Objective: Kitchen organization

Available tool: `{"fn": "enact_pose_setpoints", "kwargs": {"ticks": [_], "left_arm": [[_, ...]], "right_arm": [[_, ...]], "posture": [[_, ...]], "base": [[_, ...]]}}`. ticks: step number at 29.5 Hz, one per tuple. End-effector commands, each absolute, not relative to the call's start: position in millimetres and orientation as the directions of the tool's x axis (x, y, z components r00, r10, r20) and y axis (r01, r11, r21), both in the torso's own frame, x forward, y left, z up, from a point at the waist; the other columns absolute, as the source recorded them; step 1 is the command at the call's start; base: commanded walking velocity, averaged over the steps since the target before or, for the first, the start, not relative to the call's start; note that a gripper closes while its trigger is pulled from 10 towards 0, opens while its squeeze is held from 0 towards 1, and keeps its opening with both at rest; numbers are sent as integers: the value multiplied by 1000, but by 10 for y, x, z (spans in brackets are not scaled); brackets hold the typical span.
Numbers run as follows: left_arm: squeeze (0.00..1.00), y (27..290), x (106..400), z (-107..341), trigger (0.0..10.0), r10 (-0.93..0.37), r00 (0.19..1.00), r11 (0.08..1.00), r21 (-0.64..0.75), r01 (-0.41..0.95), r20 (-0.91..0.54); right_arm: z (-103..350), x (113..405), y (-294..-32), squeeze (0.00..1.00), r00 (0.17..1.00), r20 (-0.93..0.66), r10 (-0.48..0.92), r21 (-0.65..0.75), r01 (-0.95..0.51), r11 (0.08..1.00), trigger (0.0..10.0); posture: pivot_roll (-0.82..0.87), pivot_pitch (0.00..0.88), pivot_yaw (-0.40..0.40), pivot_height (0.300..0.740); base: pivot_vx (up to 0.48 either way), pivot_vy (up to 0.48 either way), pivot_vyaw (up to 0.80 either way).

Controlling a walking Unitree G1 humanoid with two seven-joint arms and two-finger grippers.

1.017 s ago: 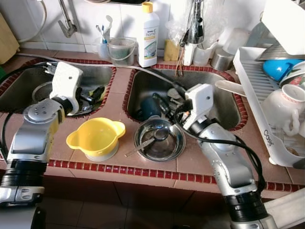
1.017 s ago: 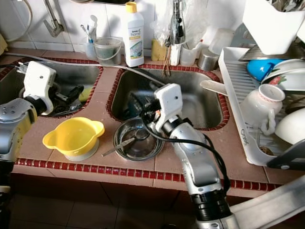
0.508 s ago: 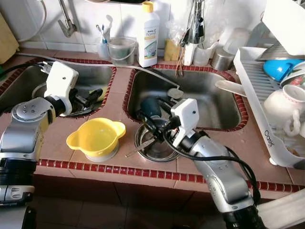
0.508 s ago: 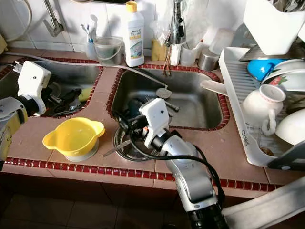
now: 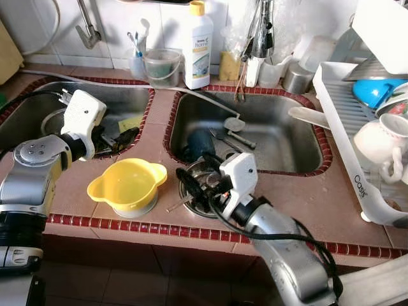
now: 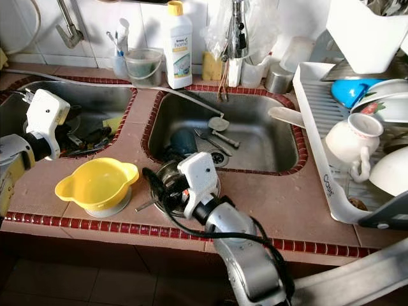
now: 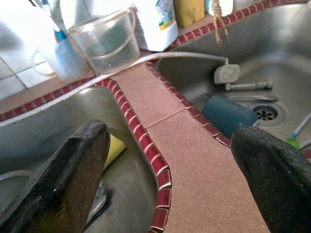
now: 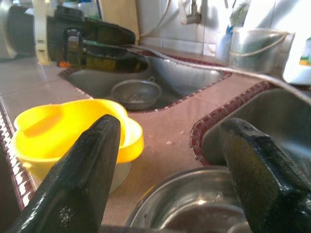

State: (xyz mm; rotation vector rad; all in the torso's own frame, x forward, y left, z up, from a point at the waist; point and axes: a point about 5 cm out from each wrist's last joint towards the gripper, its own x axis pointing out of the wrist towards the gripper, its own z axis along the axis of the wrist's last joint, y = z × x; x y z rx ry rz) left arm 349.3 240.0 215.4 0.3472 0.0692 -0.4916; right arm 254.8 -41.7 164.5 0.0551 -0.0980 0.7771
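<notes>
Steel bowl (image 5: 203, 191): on the desk before the right sink, spoon (image 5: 180, 203) inside. Right gripper (image 8: 170, 160) jaws wide apart, empty, low over it. Left gripper (image 7: 170, 160) likewise, idle. Risk: you clip the yellow bowl (image 5: 127, 185) alongside

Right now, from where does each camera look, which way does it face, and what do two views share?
Left eye view: on the head, looking down at the tiled counter; both arms show.
Right eye view: same scene, beside it.
Left wrist view: along the left gripper, toward the right sink.
Right wrist view: along the right gripper, above the steel bowl.
Shared: right wrist and eye views show the yellow bowl.
</notes>
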Motion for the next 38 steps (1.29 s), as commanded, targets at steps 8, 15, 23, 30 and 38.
{"fn": "enact_pose_setpoints", "kwargs": {"ticks": [8,15,23,30,38], "left_arm": [[0,2548,3441,2251,10000,-495,854,803,293,519,-159],[0,2721,3362,2176,10000,-509,832,785,279,554,-221],[0,2750,3273,1959,10000,-508,810,764,282,581,-293],[0,2753,3200,1934,10000,-555,770,729,261,633,-314],[0,2763,3254,2044,10000,-550,793,758,242,605,-260]], "right_arm": [[1654,2397,-307,0,682,100,725,27,-730,683,10000],[1653,2378,-303,0,678,94,729,26,-733,679,10000],[1652,2383,-306,0,685,95,722,23,-727,687,10000],[1637,2372,-299,0,683,93,724,26,-729,684,10000],[1638,2370,-284,0,680,96,727,26,-731,682,10000]], "posture": [[-91,159,-1,740],[-83,155,-5,740],[-87,148,0,740],[-79,140,-1,740],[-82,136,2,740]], "base": [[0,0,0],[0,0,0],[0,0,0],[0,0,0],[0,0,0]]}}
